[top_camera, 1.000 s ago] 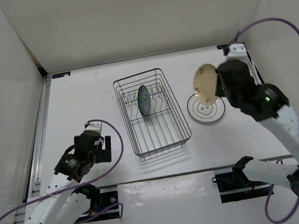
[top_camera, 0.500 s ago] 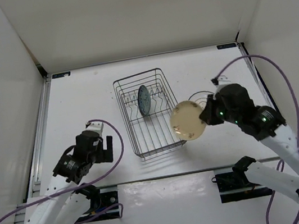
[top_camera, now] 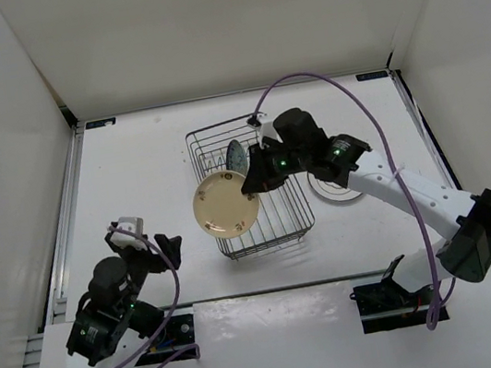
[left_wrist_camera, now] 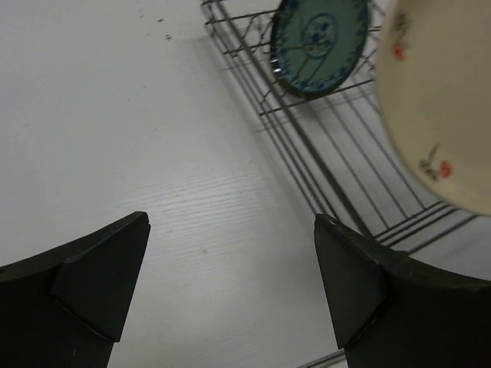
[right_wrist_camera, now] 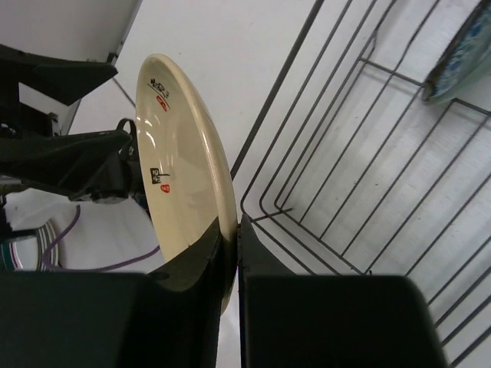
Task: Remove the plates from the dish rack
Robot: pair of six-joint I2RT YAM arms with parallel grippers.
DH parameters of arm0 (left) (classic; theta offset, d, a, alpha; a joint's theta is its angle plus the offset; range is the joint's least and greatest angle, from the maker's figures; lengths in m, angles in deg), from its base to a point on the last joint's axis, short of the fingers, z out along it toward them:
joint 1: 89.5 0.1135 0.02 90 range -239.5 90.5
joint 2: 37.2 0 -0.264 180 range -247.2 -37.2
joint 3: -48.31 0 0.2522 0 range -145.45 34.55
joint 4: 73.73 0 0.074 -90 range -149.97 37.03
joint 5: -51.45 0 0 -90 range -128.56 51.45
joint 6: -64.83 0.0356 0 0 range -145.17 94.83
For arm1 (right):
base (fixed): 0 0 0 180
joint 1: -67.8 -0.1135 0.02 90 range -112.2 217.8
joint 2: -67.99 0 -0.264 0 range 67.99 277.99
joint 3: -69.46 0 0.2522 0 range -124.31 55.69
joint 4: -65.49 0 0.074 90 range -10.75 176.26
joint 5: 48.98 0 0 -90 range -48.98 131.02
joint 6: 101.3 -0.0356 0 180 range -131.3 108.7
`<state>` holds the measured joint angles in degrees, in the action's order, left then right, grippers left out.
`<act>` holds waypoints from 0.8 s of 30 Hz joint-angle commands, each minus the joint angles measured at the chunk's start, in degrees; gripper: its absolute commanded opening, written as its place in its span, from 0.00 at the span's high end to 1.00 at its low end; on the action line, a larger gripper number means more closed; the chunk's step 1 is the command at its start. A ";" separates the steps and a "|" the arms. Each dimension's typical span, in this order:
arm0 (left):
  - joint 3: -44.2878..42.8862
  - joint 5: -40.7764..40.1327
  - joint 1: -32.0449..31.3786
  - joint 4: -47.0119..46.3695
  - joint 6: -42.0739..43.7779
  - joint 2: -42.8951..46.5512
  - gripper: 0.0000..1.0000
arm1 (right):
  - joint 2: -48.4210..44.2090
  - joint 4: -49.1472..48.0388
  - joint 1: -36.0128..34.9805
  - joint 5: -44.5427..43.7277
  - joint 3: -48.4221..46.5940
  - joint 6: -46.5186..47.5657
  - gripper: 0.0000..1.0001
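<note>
**Cream plate on a rim pinch, crossing the rack: a few worries**

We've got the right gripper (right_wrist_camera: 230, 244) clamped tight on the rim of the cream-yellow plate (top_camera: 225, 204). The plate hangs on edge in the air over the near-left side of the dish rack (top_camera: 282, 227). The left gripper (left_wrist_camera: 230, 295) is spread wide with nothing in it, facing the plate. The blue-patterned plate (top_camera: 235, 158) stands upright at the rack's far end. The white ringed plate (top_camera: 333, 191) lies flat on the table (top_camera: 130, 165) just right of the rack, partly under the right arm (top_camera: 396, 188).

What worries us: it's only a thin pinch on the rim (glazed, probably slick), so a fast swing could let the plate pivot or slip out. It's also near the rack's wire wall, so a low pass could clip it. If this is a handoff, the left gripper might knock the plate before closing.

Versus a second ago: the plate was up over the white one on the right, and now it's crossed the rack to the left. The left arm (top_camera: 106, 309) has risen and turned toward it. The blue plate hasn't budged.
</note>
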<state>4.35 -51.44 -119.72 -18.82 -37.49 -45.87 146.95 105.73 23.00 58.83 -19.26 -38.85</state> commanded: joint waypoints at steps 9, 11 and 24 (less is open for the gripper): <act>1.36 30.54 -0.19 -13.18 0.63 -2.76 0.00 | 1.29 -4.16 -3.81 2.68 -3.01 2.77 1.00; 1.72 31.77 -0.11 -14.25 0.01 -2.32 0.00 | 0.32 -4.42 -4.07 2.41 -2.65 3.46 1.00; -1.09 38.72 -0.28 -21.37 -5.79 -11.36 0.17 | -3.72 -7.41 -4.16 4.08 1.22 3.47 1.00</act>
<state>5.58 -15.57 -119.74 -38.03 -41.99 -55.88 145.81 102.61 19.09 61.38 -18.30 -36.12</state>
